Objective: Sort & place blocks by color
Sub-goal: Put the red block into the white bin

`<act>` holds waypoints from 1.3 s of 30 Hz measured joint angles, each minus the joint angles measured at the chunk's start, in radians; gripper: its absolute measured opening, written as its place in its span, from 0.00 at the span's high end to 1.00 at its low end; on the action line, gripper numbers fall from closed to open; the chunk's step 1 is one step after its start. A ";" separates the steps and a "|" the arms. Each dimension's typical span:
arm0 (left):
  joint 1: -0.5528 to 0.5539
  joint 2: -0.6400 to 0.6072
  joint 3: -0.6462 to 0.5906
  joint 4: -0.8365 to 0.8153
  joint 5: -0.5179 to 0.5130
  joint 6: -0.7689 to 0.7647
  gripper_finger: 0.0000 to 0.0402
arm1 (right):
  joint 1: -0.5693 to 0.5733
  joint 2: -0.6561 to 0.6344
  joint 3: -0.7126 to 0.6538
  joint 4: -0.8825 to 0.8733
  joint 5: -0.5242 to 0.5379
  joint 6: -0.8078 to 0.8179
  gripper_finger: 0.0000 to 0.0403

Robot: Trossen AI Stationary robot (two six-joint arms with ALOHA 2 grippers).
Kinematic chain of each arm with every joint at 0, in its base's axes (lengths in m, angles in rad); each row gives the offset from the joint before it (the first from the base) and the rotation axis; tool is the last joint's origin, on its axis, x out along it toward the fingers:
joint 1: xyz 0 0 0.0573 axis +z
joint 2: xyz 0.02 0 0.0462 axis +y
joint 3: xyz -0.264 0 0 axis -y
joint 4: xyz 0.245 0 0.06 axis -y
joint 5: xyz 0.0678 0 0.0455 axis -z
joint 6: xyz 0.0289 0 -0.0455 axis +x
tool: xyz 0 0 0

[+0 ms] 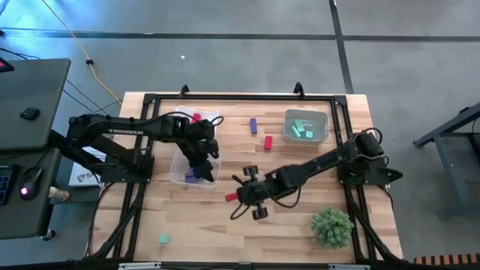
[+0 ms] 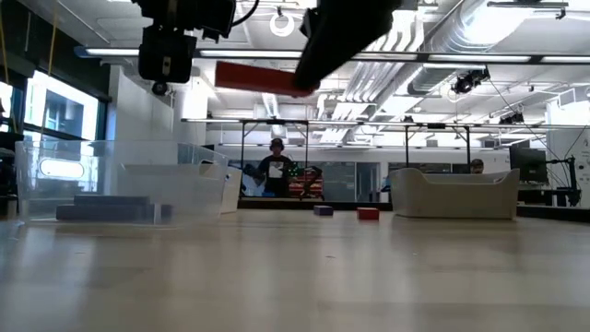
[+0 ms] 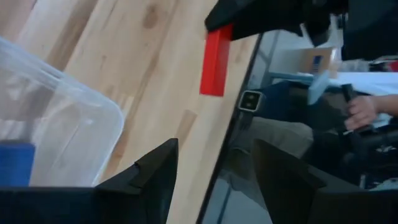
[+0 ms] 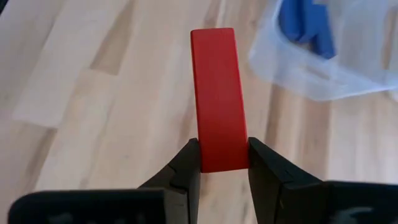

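My right gripper (image 4: pixel 222 154) is shut on a red bar block (image 4: pixel 216 81) and hangs above the table's middle, near side (image 1: pixel 244 196). My left gripper (image 3: pixel 214 168) is open and empty above the clear bin (image 1: pixel 177 166) that holds purple blocks (image 1: pixel 193 177). More red blocks lie in a second clear bin (image 1: pixel 196 118). Teal blocks lie in the bin (image 1: pixel 305 126) at the far right. A purple block (image 1: pixel 253 124), a red block (image 1: pixel 268 142) and a teal block (image 1: pixel 163 238) lie loose on the table. My right gripper pinches the red bar by one end (image 4: pixel 224 163), a finger (image 4: pixel 186 168) on each long side. The rest of the bar sticks out ahead of the fingertips, toward the table's left. It is lifted clear of the table, about level (image 2: pixel 263 78).
A bushy green plant ball (image 1: pixel 332 225) stands near the table's near right corner. A black frame rail (image 1: pixel 240 97) runs around the table top. People stand in the room beyond the far edge (image 2: pixel 276 171). Bare wood shows along the near edge (image 1: pixel 225 240).
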State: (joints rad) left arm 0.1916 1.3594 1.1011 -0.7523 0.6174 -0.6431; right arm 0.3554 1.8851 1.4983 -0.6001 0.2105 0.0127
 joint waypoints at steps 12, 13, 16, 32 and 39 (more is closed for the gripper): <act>0.098 0.000 0.000 0.003 0.060 -0.019 0.51 | -0.083 0.000 0.123 -0.047 0.042 -0.188 0.81; 0.105 0.000 0.000 0.003 0.059 -0.026 0.51 | -0.090 0.000 0.130 -0.049 0.044 -0.201 0.81; 0.121 0.000 0.000 0.003 0.063 -0.027 0.51 | -0.114 0.000 0.151 -0.052 0.048 -0.243 0.81; 0.149 0.000 0.000 0.017 0.113 -0.027 0.51 | -0.216 0.000 0.231 -0.039 0.018 -0.392 0.81; 0.149 0.000 0.000 0.025 0.112 -0.034 0.55 | -0.227 0.000 0.231 -0.021 0.022 -0.399 0.81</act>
State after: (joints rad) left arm 0.3401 1.3596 1.1011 -0.7277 0.7296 -0.6769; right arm 0.1289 1.8849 1.7294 -0.6212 0.2321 -0.3865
